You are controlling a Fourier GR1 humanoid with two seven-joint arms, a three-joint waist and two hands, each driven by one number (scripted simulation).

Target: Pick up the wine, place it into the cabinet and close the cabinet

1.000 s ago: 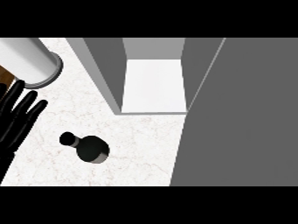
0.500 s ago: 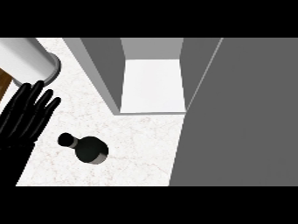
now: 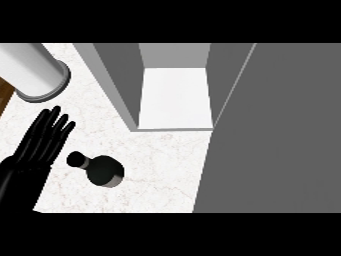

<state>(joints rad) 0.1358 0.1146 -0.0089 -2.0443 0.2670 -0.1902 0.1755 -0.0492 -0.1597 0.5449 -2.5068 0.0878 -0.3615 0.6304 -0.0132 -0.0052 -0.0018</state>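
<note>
One black wine bottle, round-bodied with a knobbed top, stands on the bench. One left hand hovers just beside it, fingers spread straight; one cabinet stands open behind.

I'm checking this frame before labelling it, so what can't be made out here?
- Right hand: in no part of the head view.
- Left hand: fingers straight beside the wine bottle; whether they touch it cannot be told.
- Cabinet: its upper part is cut off by the top edge.
- Cabinet door: runs off the right edge, no handle seen.
</note>
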